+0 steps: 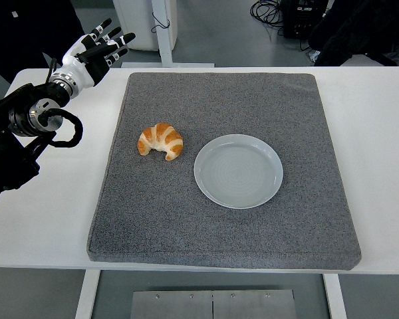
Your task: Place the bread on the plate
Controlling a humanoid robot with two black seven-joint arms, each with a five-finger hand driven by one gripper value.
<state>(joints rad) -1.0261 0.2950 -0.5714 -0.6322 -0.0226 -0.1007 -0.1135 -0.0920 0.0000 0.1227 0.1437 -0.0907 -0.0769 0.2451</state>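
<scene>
A golden croissant (pixel 161 141) lies on the grey mat, left of centre. Just to its right sits a pale blue-grey plate (pixel 238 171), with nothing on it. My left hand (pixel 100 48) hovers over the table's far left corner, well up and left of the croissant, fingers spread and holding nothing. Its black arm comes in from the left edge. My right arm does not show.
A thick grey mat (pixel 186 226) covers most of the white table (pixel 379 133). Beyond the far edge are white table legs, dark cables and dark equipment on the floor.
</scene>
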